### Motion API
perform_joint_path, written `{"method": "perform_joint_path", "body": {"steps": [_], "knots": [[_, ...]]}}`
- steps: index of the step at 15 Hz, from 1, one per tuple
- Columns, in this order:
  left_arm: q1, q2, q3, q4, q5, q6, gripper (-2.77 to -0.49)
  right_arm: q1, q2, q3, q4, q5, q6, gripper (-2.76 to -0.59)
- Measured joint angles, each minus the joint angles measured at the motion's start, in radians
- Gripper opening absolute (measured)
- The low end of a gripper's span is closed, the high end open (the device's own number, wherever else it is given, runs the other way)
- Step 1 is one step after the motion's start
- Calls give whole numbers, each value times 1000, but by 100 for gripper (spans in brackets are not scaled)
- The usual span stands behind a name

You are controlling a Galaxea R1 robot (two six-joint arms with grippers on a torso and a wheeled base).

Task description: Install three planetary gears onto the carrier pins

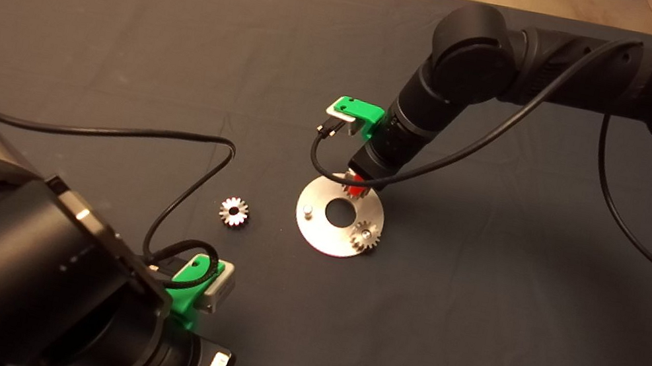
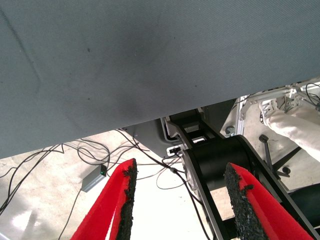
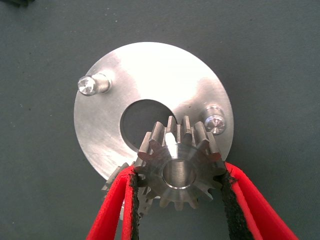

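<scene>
- Progress: one planetary gear (image 1: 365,235) is seated on a pin at the near-right rim of the silver disc (image 1: 323,236) — one of three judged done.
- A second gear (image 3: 180,167) is clamped between the pads of the right gripper (image 1: 356,187), held over the disc's far side; in the right wrist view it sits above the disc near the centre hole (image 3: 142,120), not on a pin yet.
- In that view two carrier pins are bare: one pin (image 3: 92,84) across the disc and another pin (image 3: 215,121) just beside the held gear. The seated gear's teeth (image 3: 116,181) peek out beneath the left finger.
- A third gear (image 1: 234,212) lies loose on the mat (image 1: 125,27), near the disc's left, not touching it.
- Left gripper (image 2: 180,200): parked at the lower left of the head view, fingers spread, nothing between them; its wrist view shows the mat edge, floor cables and a person's leg (image 2: 292,120).
- Remaining, as judged: held gear to be aligned bore-to-pin and dropped on, then the loose gear fetched and fitted.
- Materials: gears are machined metal, straight-cut teeth, smooth round bore — rigid, little slip expected against the rough black pads (image 3: 131,200). The disc is flat brushed metal, the pins short and round-topped. The mat is dark woven cloth, slightly creased.
</scene>
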Motion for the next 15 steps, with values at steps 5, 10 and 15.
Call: {"method": "perform_joint_path", "body": {"steps": [5,10,15], "knots": [[0,0,0,0,0,0,-208,0,18,-54,0,-3,-52,-247],[0,-2,0,0,0,0,-208,-15,19,-64,-2,-4,-60,-246],[0,-2,0,0,0,0,-208,-25,18,-64,-4,-9,-62,-247]]}}
